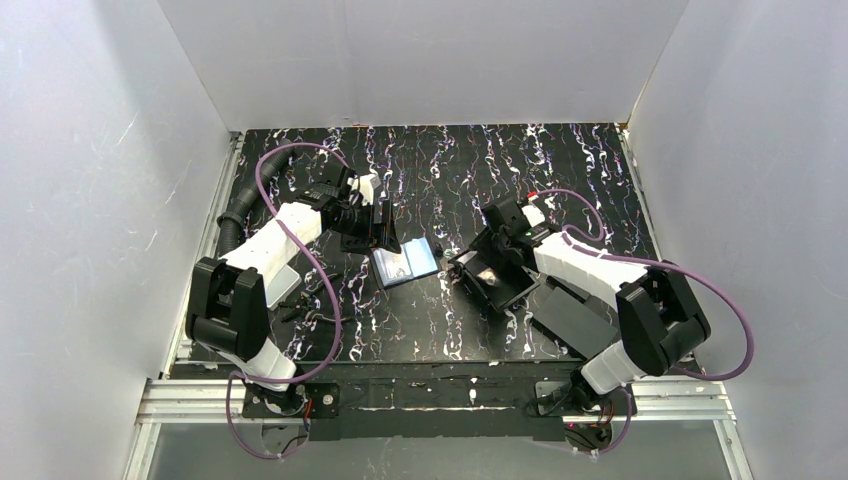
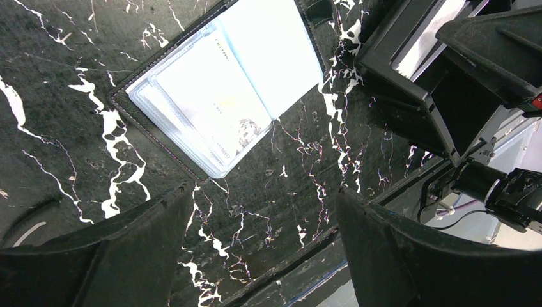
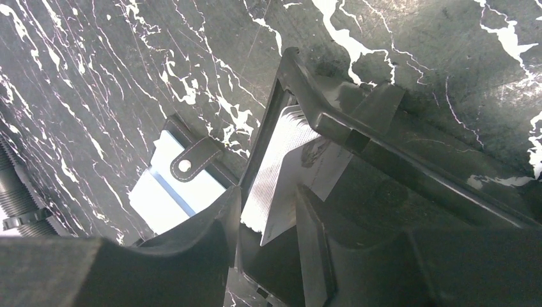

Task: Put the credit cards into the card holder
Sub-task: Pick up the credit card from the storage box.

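Note:
The card holder [image 1: 408, 262] lies open on the marbled table, pale inside up. In the left wrist view the card holder [image 2: 224, 96] shows a card in its clear sleeve. My left gripper [image 1: 380, 232] hovers just behind it, and the left gripper [image 2: 265, 192] is open over bare table. My right gripper [image 1: 490, 272] reaches into a black tray [image 1: 515, 295]. In the right wrist view the right gripper [image 3: 268, 192] has a finger on either side of a tilted stack of credit cards [image 3: 281, 160]. The holder's snap strap [image 3: 192, 163] shows beyond the tray wall.
A flat black slab [image 1: 575, 318] lies right of the tray, under the right arm. The tray's rim [image 3: 383, 147] rises round the right fingers. White walls close in the table on three sides, and a black hose [image 1: 235, 215] runs along the left edge.

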### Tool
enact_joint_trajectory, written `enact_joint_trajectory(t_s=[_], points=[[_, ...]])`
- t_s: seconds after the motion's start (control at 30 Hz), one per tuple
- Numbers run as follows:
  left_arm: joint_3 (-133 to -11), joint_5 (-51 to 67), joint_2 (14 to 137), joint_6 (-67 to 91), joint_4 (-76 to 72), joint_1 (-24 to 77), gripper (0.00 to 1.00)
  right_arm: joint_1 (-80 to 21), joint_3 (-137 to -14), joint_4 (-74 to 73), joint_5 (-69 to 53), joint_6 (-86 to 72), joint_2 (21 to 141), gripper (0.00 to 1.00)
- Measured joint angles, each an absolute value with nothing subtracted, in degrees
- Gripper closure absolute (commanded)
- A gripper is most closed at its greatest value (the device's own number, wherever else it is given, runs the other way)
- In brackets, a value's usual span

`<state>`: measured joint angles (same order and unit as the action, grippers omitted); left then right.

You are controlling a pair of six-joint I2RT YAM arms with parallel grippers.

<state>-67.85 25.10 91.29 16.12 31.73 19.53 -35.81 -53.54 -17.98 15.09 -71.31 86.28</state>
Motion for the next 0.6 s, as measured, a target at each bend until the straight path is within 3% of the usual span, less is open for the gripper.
enact_joint_trajectory(t_s=[0.6], points=[[-67.81,25.15,91.26,16.1,31.73,19.75,0.18,-35.81,-53.52,-19.27,15.86,-71.83,86.24,0.83]])
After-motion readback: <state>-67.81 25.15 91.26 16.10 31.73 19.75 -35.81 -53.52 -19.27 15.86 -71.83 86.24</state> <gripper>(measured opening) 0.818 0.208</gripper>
